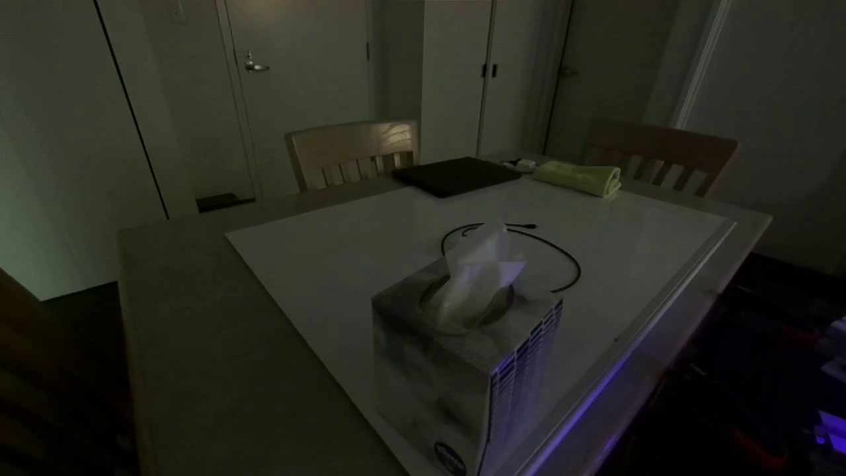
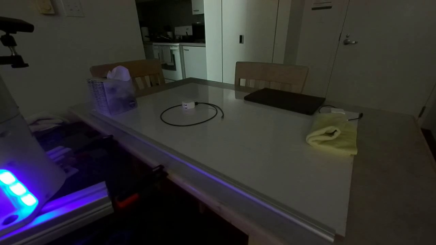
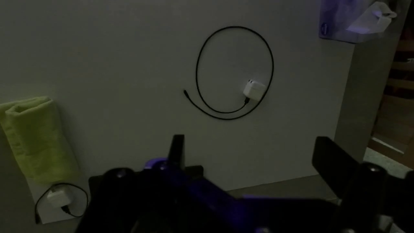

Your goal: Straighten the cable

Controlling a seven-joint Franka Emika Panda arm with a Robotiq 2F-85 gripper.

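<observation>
Dim table (image 1: pixel 198 317), looped cable (image 3: pixel 235 27), tissue box (image 1: pixel 453 360) with unreadable oval label (image 1: pixel 450 458), pincer (image 3: pixel 250 142) wide

All three views are dim, though blue lamps (image 2: pixel 17 189) glare.

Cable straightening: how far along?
Done: no straightening shows; the cable lies looped on the white board, one end at a white adapter.
In hand: nothing; the fingers stand open, gripping nothing.
Left: the whole job; that full loop needs opening out, probably by taking the free end and drawing it away.
</observation>
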